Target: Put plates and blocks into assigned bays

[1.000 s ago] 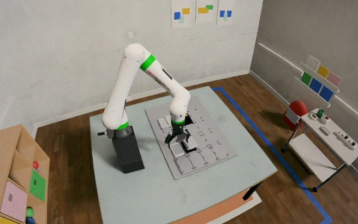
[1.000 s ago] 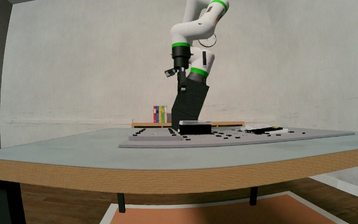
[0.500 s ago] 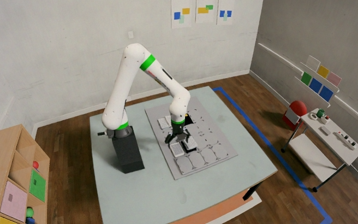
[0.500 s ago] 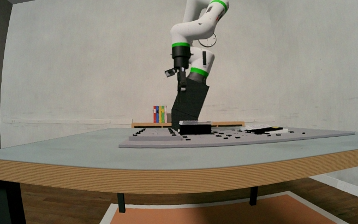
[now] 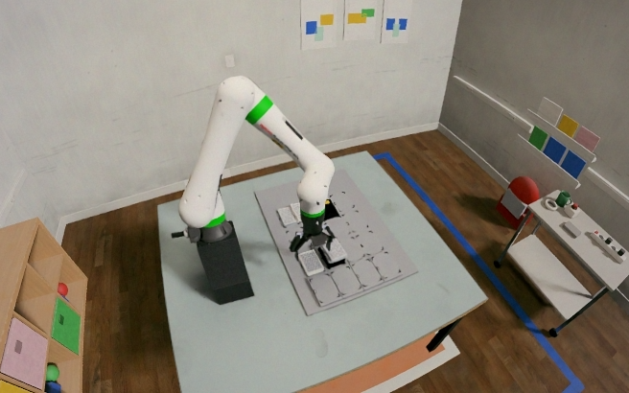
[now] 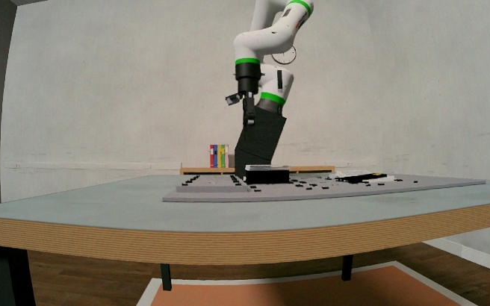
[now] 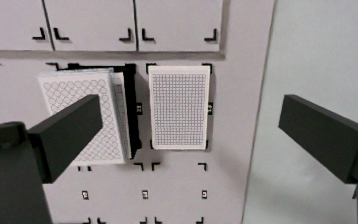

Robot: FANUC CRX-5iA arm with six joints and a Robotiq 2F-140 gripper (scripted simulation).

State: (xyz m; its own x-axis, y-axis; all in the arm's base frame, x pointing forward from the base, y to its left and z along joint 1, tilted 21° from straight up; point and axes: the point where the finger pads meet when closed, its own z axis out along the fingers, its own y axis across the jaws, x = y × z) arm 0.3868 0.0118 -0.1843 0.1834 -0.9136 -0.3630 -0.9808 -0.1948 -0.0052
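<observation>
My gripper (image 5: 313,243) (image 6: 249,121) (image 7: 190,111) is open and empty, high above the grey deck (image 5: 290,265) (image 6: 315,192) (image 7: 230,175). In the wrist view it hangs over a white, fine-gridded 384-well plate (image 7: 180,107) (image 5: 311,262), which lies flat inside the corner pieces of the bay marked 13. Beside it stands the tall black deep-well block (image 7: 131,107) (image 5: 334,251) (image 6: 267,174). A white round-well plate lies a little skewed on top of the block. More white plates (image 5: 288,215) lie further along the deck, partly hidden by the arm.
A black item with a yellow spot (image 5: 332,207) (image 6: 364,176) lies on the deck near the white plates. The raised bays of column 4 (image 5: 346,283) (image 7: 130,20) hold nothing. The arm's black base (image 5: 221,264) stands on the table beside the deck.
</observation>
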